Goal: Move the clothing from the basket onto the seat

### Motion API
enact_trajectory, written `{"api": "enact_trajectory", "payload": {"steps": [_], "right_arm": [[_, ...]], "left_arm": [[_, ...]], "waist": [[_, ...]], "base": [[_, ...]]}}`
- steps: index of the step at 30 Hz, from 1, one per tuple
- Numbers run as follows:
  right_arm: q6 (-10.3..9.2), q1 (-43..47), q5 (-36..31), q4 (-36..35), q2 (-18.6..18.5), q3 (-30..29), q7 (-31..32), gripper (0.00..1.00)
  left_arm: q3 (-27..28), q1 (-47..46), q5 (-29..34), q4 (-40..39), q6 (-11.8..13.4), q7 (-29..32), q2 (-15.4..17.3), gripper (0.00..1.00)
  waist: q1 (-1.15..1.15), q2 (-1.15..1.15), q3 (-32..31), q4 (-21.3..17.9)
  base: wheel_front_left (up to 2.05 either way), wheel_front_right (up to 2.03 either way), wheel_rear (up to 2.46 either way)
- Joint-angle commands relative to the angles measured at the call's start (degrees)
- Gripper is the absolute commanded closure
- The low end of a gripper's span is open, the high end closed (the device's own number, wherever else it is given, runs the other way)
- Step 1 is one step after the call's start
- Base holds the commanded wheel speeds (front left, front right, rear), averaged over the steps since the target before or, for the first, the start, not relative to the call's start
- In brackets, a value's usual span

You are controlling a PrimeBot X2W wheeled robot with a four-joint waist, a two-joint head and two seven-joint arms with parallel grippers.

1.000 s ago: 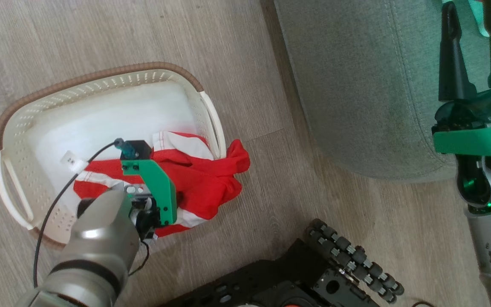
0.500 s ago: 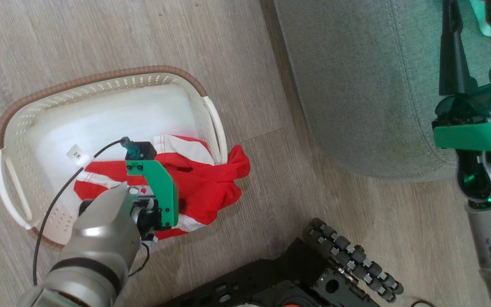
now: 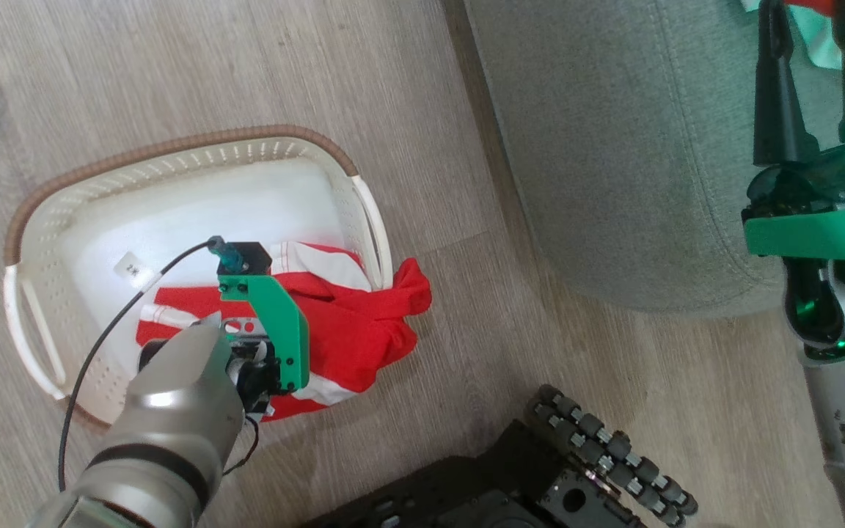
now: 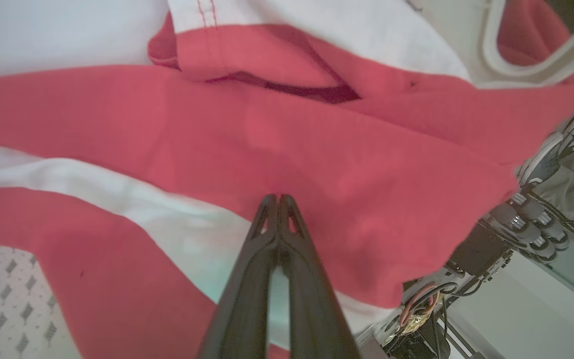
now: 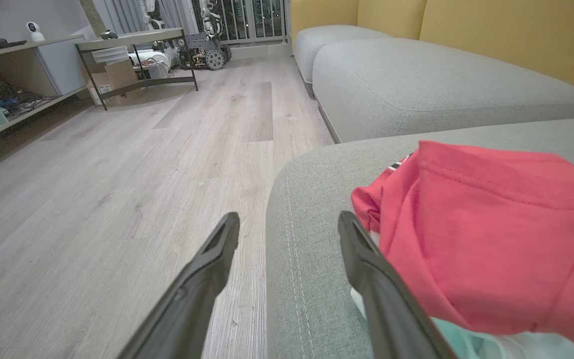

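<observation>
Clothing (image 3: 353, 330) lies bunched in the near right corner of the basket (image 3: 173, 147). You see its long axis run across the head view from the basket's inside toward the right. Its white stripes follow that line. Its right end spills over the rim by the right handle (image 3: 375, 220) and points toward the seat (image 3: 613, 147), hanging above the wooden floor (image 3: 173, 59).

Your left gripper (image 4: 278, 198) is down in the basket with its fingers pressed together and their tips on the red cloth (image 4: 317, 149). You cannot tell whether a fold is caught between them.

Your right gripper (image 5: 288, 219) hovers above the seat's corner (image 5: 317, 209), fingers spread and holding nothing. Another red garment (image 5: 491, 239) lies on the seat just beside its right finger.
</observation>
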Motion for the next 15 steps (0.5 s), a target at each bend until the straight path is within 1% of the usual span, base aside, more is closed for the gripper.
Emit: {"api": "enact_trajectory", "payload": {"steps": [1, 6, 15], "right_arm": [[-0.01, 1.3, 0.2, -1.3, -0.8, 0.5, -0.4, 0.0], [-0.01, 1.7, -0.1, -1.0, -0.9, 0.6, -0.4, 0.0], [-0.01, 3.3, -0.7, -0.2, -1.3, 1.3, -0.4, 0.0]], "left_arm": [[0.7, 0.8, -0.6, -0.7, -0.3, -0.5, 0.3, 1.0], [0.1, 1.7, -1.7, -1.2, -0.7, -1.7, 0.3, 1.0], [-1.2, 4.0, -3.9, -3.1, -1.1, -5.0, 0.3, 1.0]], "waist": [[0.0, 0.0, -0.6, 0.1], [0.0, 0.0, -3.3, 0.4], [0.0, 0.0, -10.6, 1.3]], "base": [[0.0, 0.0, 0.0], [0.0, 0.0, 0.0], [0.0, 0.0, 0.0]]}}
